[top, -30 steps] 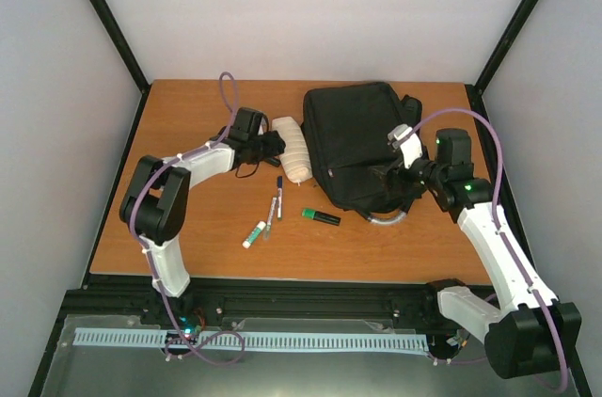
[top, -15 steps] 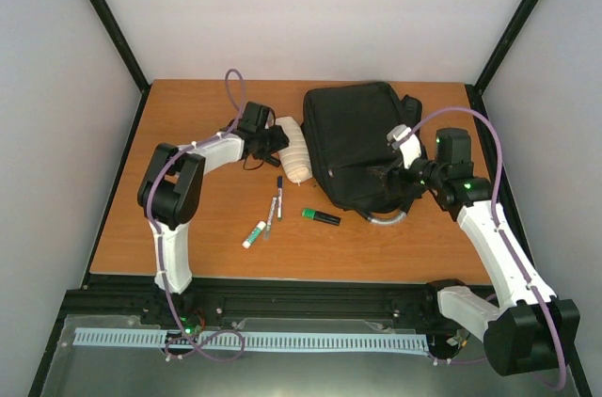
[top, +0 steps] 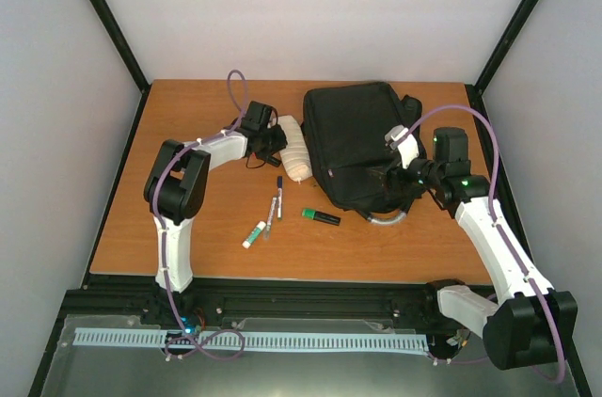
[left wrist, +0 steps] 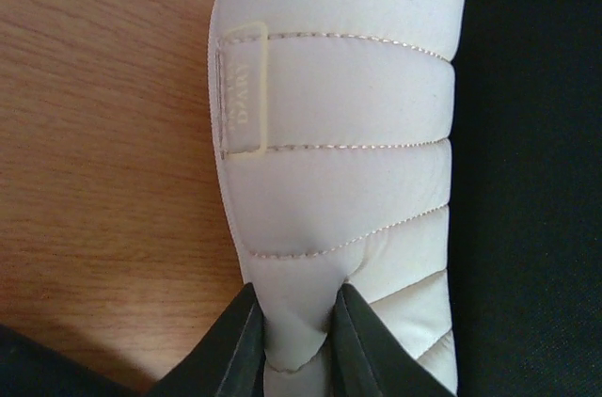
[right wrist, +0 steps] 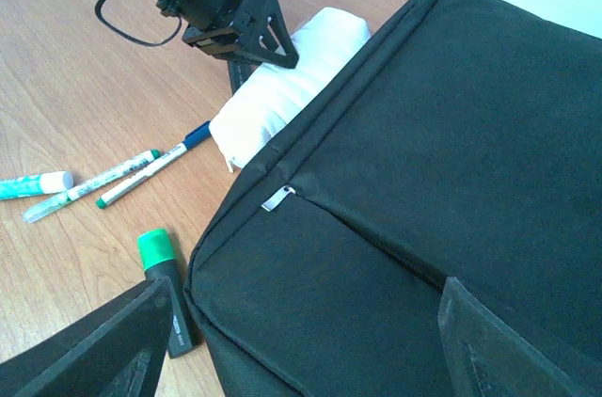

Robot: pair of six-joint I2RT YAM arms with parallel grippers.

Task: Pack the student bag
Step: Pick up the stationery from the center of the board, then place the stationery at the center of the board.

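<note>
Left pincer (left wrist: 296, 345) is found clenched on a raised fold around the middle of a white quilted pouch (left wrist: 339, 134), with soft padding squeezed between its two black jaws. Ahead of the pincer the pouch is laid flat on the wooden tabletop (left wrist: 103, 134). Bare wood is seen to the pincer's left, and the student bag (left wrist: 536, 181) lies against the pouch on the pincer's right. Further to that side, the right pincer (right wrist: 303, 298) is held over the bag's front panel with its jaws spread wide and nothing gripped; whether the fabric is touched cannot be told. A zip pull (right wrist: 278, 198) is seen on the seam beyond the right pincer, and no open mouth of the bag is shown. Nearer the arm bases, well apart from the left pincer, pens (top: 277, 201) and a green highlighter (top: 321, 217) are left on the tabletop. The step in hand is judged to be the lifting of the pouch for packing. Since only a small fold of yielding padding is held, a slow, straight lift is advised so that the pouch is not tugged free. It should be raised clear of the bag's edge before being carried across, and an opening should be made ready first.
</note>
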